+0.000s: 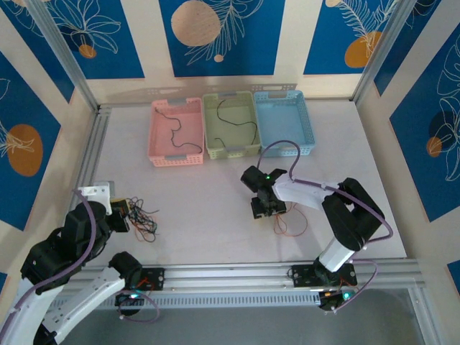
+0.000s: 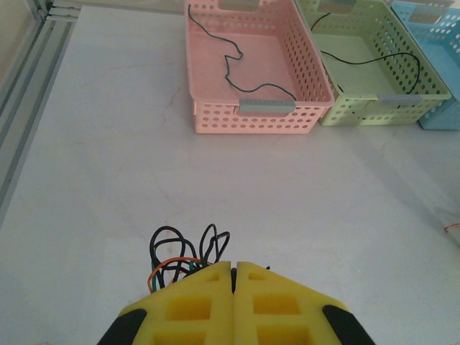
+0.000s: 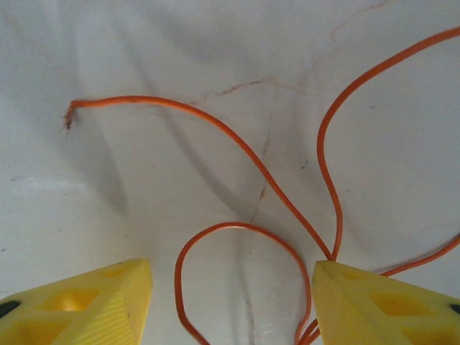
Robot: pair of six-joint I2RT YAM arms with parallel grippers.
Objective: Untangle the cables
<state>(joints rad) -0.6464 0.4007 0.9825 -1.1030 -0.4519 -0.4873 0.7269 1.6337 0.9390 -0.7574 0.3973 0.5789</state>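
Note:
A small tangle of cables (image 2: 180, 251), black with an orange and a green strand, hangs from my left gripper, well above the white table. Its yellow jaws are pressed together, with a dark strand pinched at the tips. From above, that tangle of cables (image 1: 144, 219) hangs at the near left beside the left gripper (image 1: 123, 208). My right gripper (image 3: 231, 269) is open over a loose orange cable (image 3: 144, 98), with one loop of it lying between the fingers. In the overhead view the right gripper (image 1: 267, 208) is at centre right, the orange cable (image 1: 291, 228) trailing toward the near edge.
Three baskets stand in a row at the back: pink (image 1: 177, 159), green (image 1: 231, 149) and blue (image 1: 284, 144). A single black cable (image 1: 175, 126) lies in the pink one and another (image 1: 237, 118) in the green one. An aluminium rail (image 1: 93, 151) runs along the left.

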